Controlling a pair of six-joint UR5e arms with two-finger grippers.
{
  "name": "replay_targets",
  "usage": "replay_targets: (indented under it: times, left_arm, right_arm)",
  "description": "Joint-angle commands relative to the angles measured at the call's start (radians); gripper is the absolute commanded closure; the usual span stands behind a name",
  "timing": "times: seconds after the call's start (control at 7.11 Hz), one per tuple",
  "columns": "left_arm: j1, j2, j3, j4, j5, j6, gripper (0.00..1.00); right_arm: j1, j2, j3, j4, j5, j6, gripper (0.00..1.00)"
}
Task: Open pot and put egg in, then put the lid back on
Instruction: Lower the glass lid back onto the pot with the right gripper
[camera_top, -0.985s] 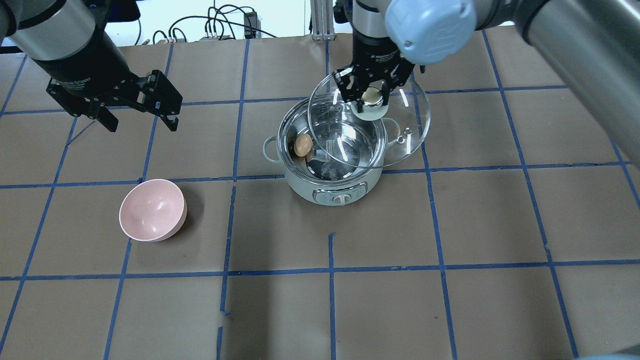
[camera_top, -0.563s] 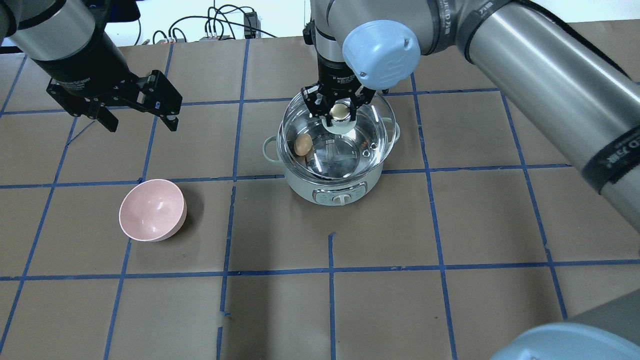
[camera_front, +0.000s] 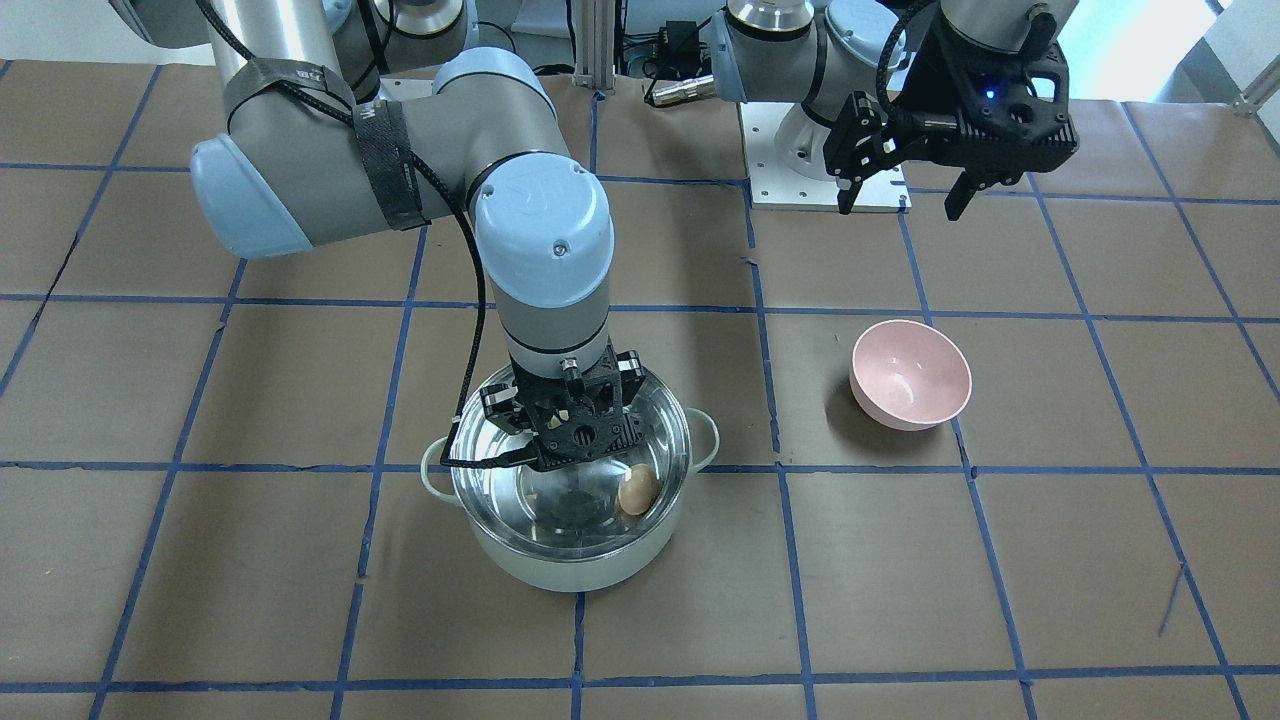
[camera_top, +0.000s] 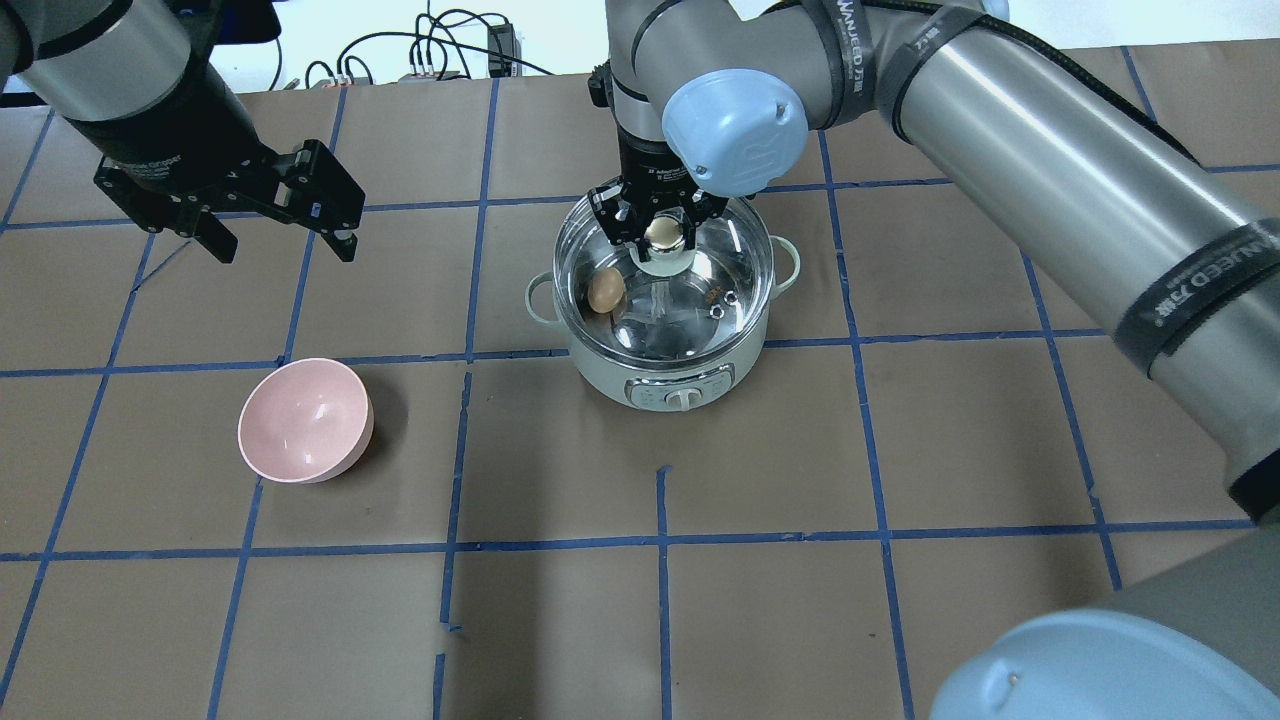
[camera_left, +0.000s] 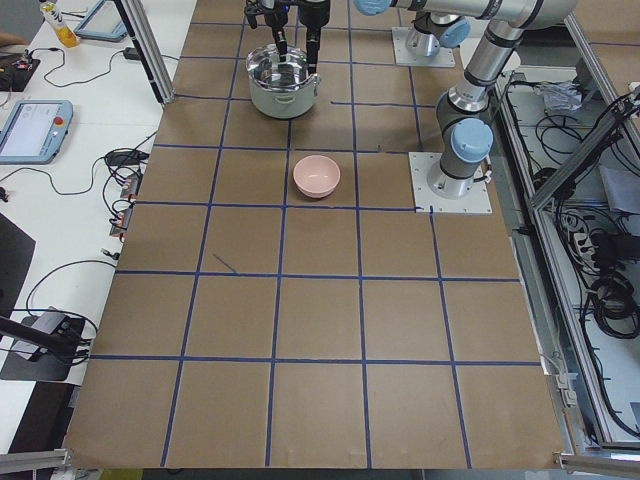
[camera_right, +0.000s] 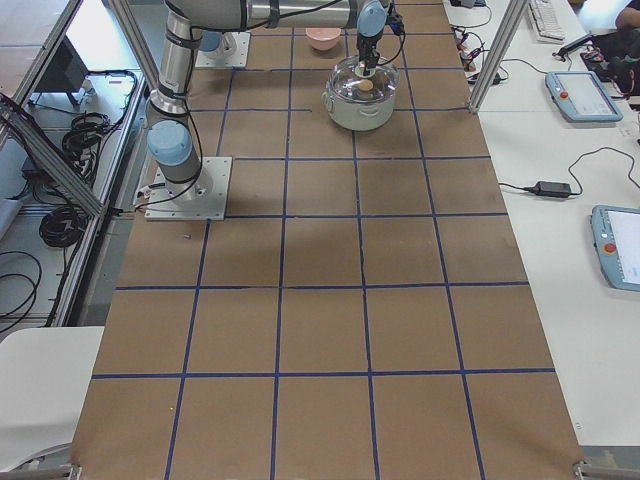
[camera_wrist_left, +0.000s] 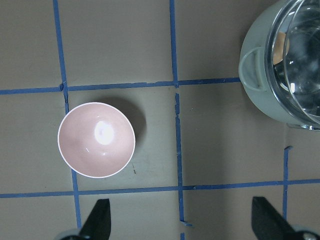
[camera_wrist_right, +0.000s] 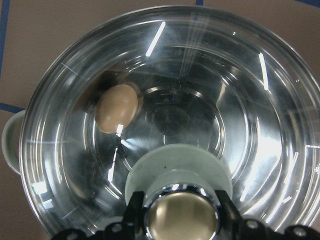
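Note:
The mint-green pot (camera_top: 620, 378) stands at the table's middle back, also in the front view (camera_front: 560, 572). The tan egg (camera_top: 605, 290) lies inside it on the left, also seen in the front view (camera_front: 637, 490) and the right wrist view (camera_wrist_right: 116, 107). The clear glass lid (camera_top: 738, 262) lies level over the pot's rim; I cannot tell whether it rests fully. My right gripper (camera_top: 663, 235) is shut on the lid's knob (camera_wrist_right: 177, 205). My left gripper (camera_top: 283, 248) is open and empty, raised at the far left, apart from the pot.
A pink bowl (camera_top: 305, 420) sits on the table left of the pot, below my left gripper; the left wrist view shows it too (camera_wrist_left: 96, 140). Cables lie beyond the table's back edge. Blue tape lines grid the brown table.
My right gripper has carried the lid leftward from above the pot's right side to level over its rim and lowered it. The egg, the bowl and my left arm have not moved.

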Motion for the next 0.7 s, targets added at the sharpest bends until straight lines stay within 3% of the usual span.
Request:
replay_targets:
  times: [0.0,0.42,0.56]
  left_arm:
    - [0.000,0.000,0.000,0.000,0.000,0.001,0.01]
    - [0.000,0.000,0.000,0.000,0.000,0.003,0.01]
    - [0.000,0.000,0.000,0.000,0.000,0.003,0.01]
  right_arm:
    - [0.000,0.003,0.003,-0.002,0.001,-0.002,0.82]
    - [0.000,0.006,0.017,-0.004,0.001,-0.006,0.76]
    - [0.000,0.006,0.020,-0.004,-0.001,-0.022,0.65]
